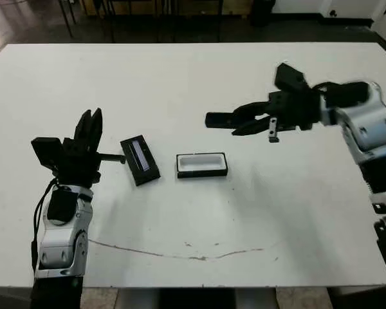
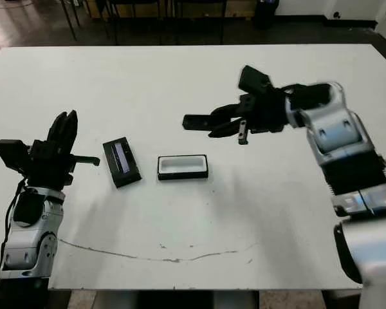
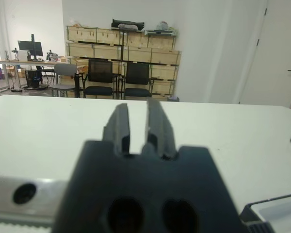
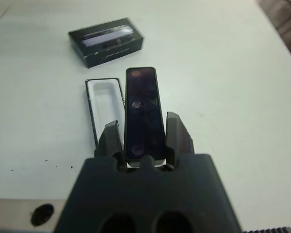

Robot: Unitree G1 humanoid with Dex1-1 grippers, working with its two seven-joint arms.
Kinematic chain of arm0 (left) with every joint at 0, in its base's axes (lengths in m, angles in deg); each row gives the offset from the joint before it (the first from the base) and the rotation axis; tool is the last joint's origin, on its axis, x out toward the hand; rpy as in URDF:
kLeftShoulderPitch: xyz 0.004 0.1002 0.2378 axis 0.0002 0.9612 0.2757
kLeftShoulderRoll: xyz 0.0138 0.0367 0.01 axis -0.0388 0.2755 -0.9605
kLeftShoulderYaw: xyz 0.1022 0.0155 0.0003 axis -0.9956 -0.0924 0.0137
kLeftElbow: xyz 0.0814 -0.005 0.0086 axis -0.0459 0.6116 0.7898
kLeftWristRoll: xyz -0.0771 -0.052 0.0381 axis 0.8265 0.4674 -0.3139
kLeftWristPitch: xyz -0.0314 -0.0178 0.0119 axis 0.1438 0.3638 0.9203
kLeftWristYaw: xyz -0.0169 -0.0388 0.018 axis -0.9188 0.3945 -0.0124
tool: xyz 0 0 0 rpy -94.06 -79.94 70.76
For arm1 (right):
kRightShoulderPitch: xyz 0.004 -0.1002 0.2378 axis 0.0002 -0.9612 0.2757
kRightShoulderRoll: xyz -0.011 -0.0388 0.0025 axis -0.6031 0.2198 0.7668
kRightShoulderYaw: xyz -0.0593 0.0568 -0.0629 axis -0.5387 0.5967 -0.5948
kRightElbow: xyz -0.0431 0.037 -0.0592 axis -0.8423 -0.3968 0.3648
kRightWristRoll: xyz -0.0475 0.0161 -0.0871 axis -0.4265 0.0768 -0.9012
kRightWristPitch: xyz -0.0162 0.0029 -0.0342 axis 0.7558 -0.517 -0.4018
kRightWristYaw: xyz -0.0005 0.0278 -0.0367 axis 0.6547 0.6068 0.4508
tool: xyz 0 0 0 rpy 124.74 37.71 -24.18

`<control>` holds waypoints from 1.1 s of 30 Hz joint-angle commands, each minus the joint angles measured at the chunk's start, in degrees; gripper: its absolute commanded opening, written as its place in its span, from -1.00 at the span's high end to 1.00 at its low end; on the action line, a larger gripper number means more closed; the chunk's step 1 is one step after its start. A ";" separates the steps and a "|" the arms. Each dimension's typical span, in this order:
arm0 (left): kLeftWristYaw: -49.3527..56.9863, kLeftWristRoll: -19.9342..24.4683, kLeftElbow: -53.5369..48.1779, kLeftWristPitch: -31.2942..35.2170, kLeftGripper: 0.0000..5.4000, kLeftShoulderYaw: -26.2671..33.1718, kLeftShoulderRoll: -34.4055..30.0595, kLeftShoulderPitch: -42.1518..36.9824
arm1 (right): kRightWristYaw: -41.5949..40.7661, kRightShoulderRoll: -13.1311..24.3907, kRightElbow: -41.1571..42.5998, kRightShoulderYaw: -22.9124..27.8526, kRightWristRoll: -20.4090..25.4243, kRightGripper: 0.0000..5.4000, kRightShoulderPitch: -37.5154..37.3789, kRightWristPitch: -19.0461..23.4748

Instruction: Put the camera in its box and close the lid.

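Note:
My right gripper [image 1: 248, 120] is shut on the camera [image 4: 143, 111], a slim black bar with purplish glints. It holds the bar level in the air, its free end reaching out over the table behind the box [image 1: 202, 165]. The box is a shallow black tray with a white lining, lying open and empty at mid table. The lid [image 1: 140, 159], a black panel with a glossy strip, rests flat just left of the box. Beside the lid, my left gripper [image 1: 90, 125] points upward with its fingers [image 3: 117, 127] nearly together and nothing between them.
A thin dark scratch [image 1: 180, 255] runs across the white table [image 1: 180, 77] near its front edge. Chairs [image 3: 99, 77] and wooden crates stand beyond the far edge.

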 commanded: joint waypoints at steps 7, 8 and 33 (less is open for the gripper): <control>-0.19 0.08 1.45 0.69 1.00 -0.26 -0.32 0.47 | -2.62 -2.61 -5.13 -1.95 -4.16 0.94 2.09 -3.77; -0.11 0.00 1.38 0.85 1.00 -0.31 -0.35 0.44 | -2.70 -2.78 -5.64 -2.03 -4.59 0.94 2.12 -4.85; -0.07 0.16 1.38 1.01 1.00 -0.38 -0.51 0.04 | -7.62 -8.18 -16.66 -5.45 -12.10 0.94 3.28 -10.26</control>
